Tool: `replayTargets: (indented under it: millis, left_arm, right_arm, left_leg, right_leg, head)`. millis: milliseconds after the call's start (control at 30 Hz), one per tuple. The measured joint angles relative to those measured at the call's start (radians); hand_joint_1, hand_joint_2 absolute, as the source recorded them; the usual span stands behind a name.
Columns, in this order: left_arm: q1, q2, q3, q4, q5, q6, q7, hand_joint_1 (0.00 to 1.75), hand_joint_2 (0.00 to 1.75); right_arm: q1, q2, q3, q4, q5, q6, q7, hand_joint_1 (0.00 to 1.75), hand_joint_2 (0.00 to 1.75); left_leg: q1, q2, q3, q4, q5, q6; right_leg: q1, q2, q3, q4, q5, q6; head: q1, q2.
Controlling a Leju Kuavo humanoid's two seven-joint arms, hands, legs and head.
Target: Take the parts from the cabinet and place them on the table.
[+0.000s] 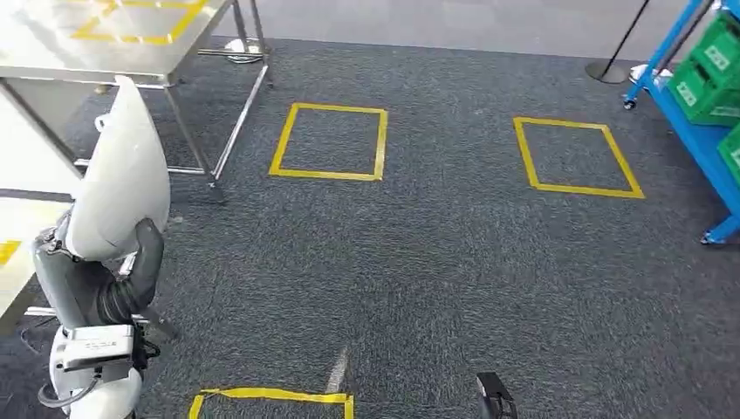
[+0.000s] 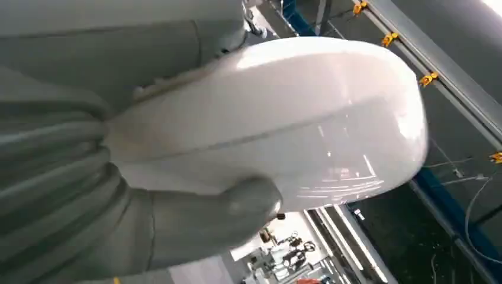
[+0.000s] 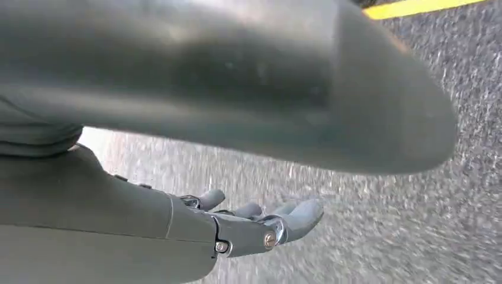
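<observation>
Nearest, at seven o'clock, the left hand [image 1: 131, 279] grips a smooth white part [image 1: 122, 175], thumb clamped under its rim. The right hand [image 3: 248, 228] hangs empty above the carpet [image 1: 419, 262], fingers loosely apart. The steel table [image 1: 105, 52] stands farther off at eleven o'clock, the blue cabinet [image 1: 698, 131] at two. So pickup looks done; carrying and setting down remain.

A robot test lab: yellow tape squares [image 1: 330, 141] on grey carpet [image 1: 436, 262], steel table [image 1: 131, 52], blue bin rack [image 1: 698, 131].
</observation>
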Motion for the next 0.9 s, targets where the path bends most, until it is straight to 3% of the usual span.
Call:
replayTargets:
  millis: [33, 67, 133, 167, 200, 233, 333, 367, 400, 433, 467, 500, 533, 567, 600, 633, 667, 700, 733, 867, 900]
  left_arm:
    - [0.014, 0.005, 0.003, -0.006, 0.0, 0.0, -0.006, 1.75, 1.75]
    - [0.023, 0.009, 0.005, -0.01, 0.0, 0.0, -0.01, 1.75, 1.75]
    - [0.027, 0.009, 0.006, -0.015, 0.0, 0.0, -0.013, 1.75, 1.75]
    - [0.026, 0.007, 0.006, -0.017, -0.002, 0.0, -0.013, 1.75, 1.75]
    - [0.024, 0.005, 0.006, -0.018, -0.003, -0.002, -0.01, 1.75, 1.75]
    - [0.022, 0.001, 0.006, -0.018, -0.005, -0.005, -0.005, 1.75, 1.75]
    - [0.02, -0.003, 0.008, -0.018, -0.009, -0.012, 0.002, 1.75, 1.75]
    - [0.02, -0.003, 0.01, -0.018, -0.01, -0.014, 0.002, 1.75, 1.75]
    - [0.015, -0.003, 0.01, -0.018, -0.01, -0.018, 0.002, 1.75, 1.75]
    - [0.005, -0.004, 0.01, -0.015, -0.01, -0.026, 0.002, 1.75, 1.75]
    - [-0.003, -0.006, 0.009, -0.013, -0.01, -0.028, 0.0, 1.75, 1.75]
    - [-0.007, -0.007, 0.009, -0.008, -0.009, -0.032, -0.002, 1.75, 1.75]
    - [-0.009, -0.008, 0.009, -0.003, -0.006, -0.033, -0.003, 1.75, 1.75]
    - [-0.01, -0.007, 0.009, 0.002, -0.004, -0.034, -0.004, 1.75, 1.75]
    - [-0.012, -0.008, 0.009, 0.007, -0.004, -0.034, -0.004, 1.75, 1.75]
    - [-0.017, -0.01, 0.009, 0.011, -0.004, -0.035, -0.005, 1.75, 1.75]
    - [-0.027, -0.013, 0.009, 0.015, -0.003, -0.037, -0.005, 1.75, 1.75]
    - [-0.039, -0.016, 0.009, 0.019, 0.003, -0.039, -0.005, 1.75, 1.75]
    - [-0.05, -0.02, 0.009, 0.022, 0.008, -0.042, -0.005, 1.75, 1.75]
    - [-0.062, -0.023, 0.01, 0.034, 0.019, -0.046, -0.007, 1.75, 1.75]
    - [-0.066, -0.026, 0.01, 0.036, 0.024, -0.054, -0.011, 1.75, 1.75]
  right_arm:
    - [0.001, -0.004, 0.005, 0.0, 0.001, 0.004, 0.001, 0.0, 0.0]
    - [0.001, -0.006, 0.006, 0.0, 0.001, 0.008, 0.002, 0.0, 0.0]
    - [-0.001, -0.01, 0.006, 0.0, -0.002, 0.008, 0.006, 0.0, 0.0]
    - [-0.002, -0.011, 0.006, 0.0, -0.004, 0.007, 0.008, 0.0, 0.0]
    - [-0.002, -0.011, 0.006, 0.0, -0.007, 0.006, 0.009, 0.0, 0.0]
    - [-0.002, -0.012, 0.006, 0.0, -0.008, 0.006, 0.012, 0.0, 0.0]
    - [-0.005, -0.013, 0.006, 0.0, -0.015, 0.007, 0.019, 0.0, 0.0]
    - [-0.006, -0.012, 0.006, 0.0, -0.018, 0.007, 0.018, 0.0, 0.0]
    - [-0.007, -0.012, 0.006, 0.0, -0.021, 0.007, 0.018, 0.0, 0.0]
    - [-0.007, -0.012, 0.006, 0.0, -0.024, 0.006, 0.016, 0.0, 0.0]
    - [-0.004, -0.012, 0.006, 0.0, -0.027, 0.006, 0.016, 0.0, 0.0]
    - [-0.002, -0.012, 0.004, 0.0, -0.031, 0.005, 0.014, 0.0, 0.0]
    - [-0.001, -0.012, 0.003, 0.0, -0.033, 0.005, 0.013, 0.0, 0.0]
    - [-0.002, -0.012, 0.003, 0.0, -0.036, 0.005, 0.01, 0.0, 0.0]
    - [-0.002, -0.012, 0.003, 0.0, -0.037, 0.005, 0.006, 0.0, 0.0]
    - [-0.003, -0.012, 0.003, 0.0, -0.04, 0.005, 0.002, 0.0, 0.0]
    - [-0.004, -0.012, 0.003, 0.0, -0.043, 0.004, 0.0, 0.0, 0.0]
    - [-0.004, -0.011, 0.002, 0.0, -0.044, 0.003, -0.004, 0.0, 0.0]
    - [-0.004, -0.01, 0.001, 0.0, -0.046, 0.003, -0.007, 0.0, 0.0]
    - [-0.009, -0.01, -0.006, 0.0, -0.052, 0.0, -0.015, 0.0, 0.0]
    - [-0.01, -0.01, -0.009, 0.0, -0.057, -0.002, -0.017, 0.0, 0.0]
  left_leg:
    - [0.0, -0.015, -0.002, 0.002, 0.0, 0.0]
    - [0.0, -0.029, -0.001, 0.004, 0.0, 0.0]
    - [0.003, -0.058, -0.001, 0.009, -0.001, -0.003]
    - [0.004, -0.07, -0.001, 0.012, -0.002, -0.007]
    - [0.005, -0.08, -0.005, 0.014, -0.002, -0.011]
    - [0.0, -0.096, -0.013, 0.021, -0.003, -0.02]
    - [0.007, -0.125, -0.019, 0.007, 0.01, -0.044]
    - [0.004, -0.124, -0.026, 0.009, 0.008, -0.049]
    - [0.001, -0.062, -0.033, 0.031, -0.011, -0.05]
    - [0.001, -0.014, -0.062, 0.093, -0.053, -0.053]
    - [0.002, 0.005, -0.098, 0.171, -0.095, -0.057]
    - [0.003, 0.011, -0.137, 0.258, -0.133, -0.06]
    - [0.003, 0.012, -0.163, 0.318, -0.151, -0.062]
    - [0.004, 0.013, -0.166, 0.331, -0.144, -0.063]
    - [0.004, 0.016, -0.145, 0.295, -0.117, -0.063]
    - [0.004, 0.021, -0.1, 0.218, -0.076, -0.061]
    - [0.003, 0.039, -0.046, 0.118, -0.034, -0.056]
    - [-0.002, 0.088, 0.001, 0.033, -0.016, -0.047]
    - [-0.013, 0.098, 0.008, 0.019, -0.027, -0.038]
    - [-0.011, 0.047, 0.001, 0.011, -0.012, -0.012]
    - [-0.004, 0.038, 0.003, 0.007, -0.007, -0.007]
  right_leg:
    - [0.0, 0.0, -0.032, 0.057, -0.008, 0.0]
    - [0.0, 0.0, -0.034, 0.051, 0.01, -0.001]
    - [-0.002, 0.008, 0.026, -0.084, 0.099, -0.004]
    - [-0.005, 0.03, 0.07, -0.178, 0.143, -0.005]
    - [-0.011, 0.08, 0.098, -0.241, 0.145, -0.009]
    - [-0.007, 0.082, 0.1, -0.252, 0.142, -0.01]
    - [0.0, 0.053, 0.097, -0.249, 0.146, -0.026]
    - [-0.01, 0.039, 0.1, -0.259, 0.153, -0.036]
    - [-0.007, 0.029, 0.101, -0.262, 0.155, -0.042]
    - [-0.005, 0.017, 0.1, -0.262, 0.153, -0.051]
    - [-0.002, 0.004, 0.1, -0.261, 0.151, -0.054]
    - [0.0, -0.012, 0.1, -0.261, 0.15, -0.055]
    - [0.001, -0.024, 0.099, -0.26, 0.15, -0.055]
    - [0.001, -0.035, 0.1, -0.26, 0.15, -0.055]
    - [0.001, -0.047, 0.1, -0.26, 0.15, -0.055]
    - [0.001, -0.058, 0.102, -0.259, 0.149, -0.054]
    - [0.002, -0.07, 0.105, -0.257, 0.146, -0.051]
    - [0.004, -0.08, 0.107, -0.255, 0.143, -0.046]
    - [0.011, -0.088, 0.105, -0.251, 0.139, -0.039]
    - [0.009, -0.127, 0.114, -0.255, 0.139, -0.02]
    - [0.002, -0.084, 0.11, -0.239, 0.125, -0.012]
  head:
    - [0.0, 0.0]
    - [0.0, 0.0]
    - [0.0, 0.0]
    - [0.001, 0.0]
    - [0.0, 0.0]
    - [-0.001, 0.0]
    - [0.0, 0.0]
    - [0.0, 0.0]
    - [-0.002, 0.0]
    - [-0.01, 0.0]
    - [-0.01, 0.0]
    - [-0.011, 0.0]
    - [-0.011, 0.0]
    - [-0.011, 0.0]
    - [-0.011, 0.0]
    - [-0.011, 0.0]
    - [-0.011, 0.0]
    - [-0.011, 0.0]
    - [-0.011, 0.0]
    - [-0.008, 0.0]
    - [-0.008, 0.0]
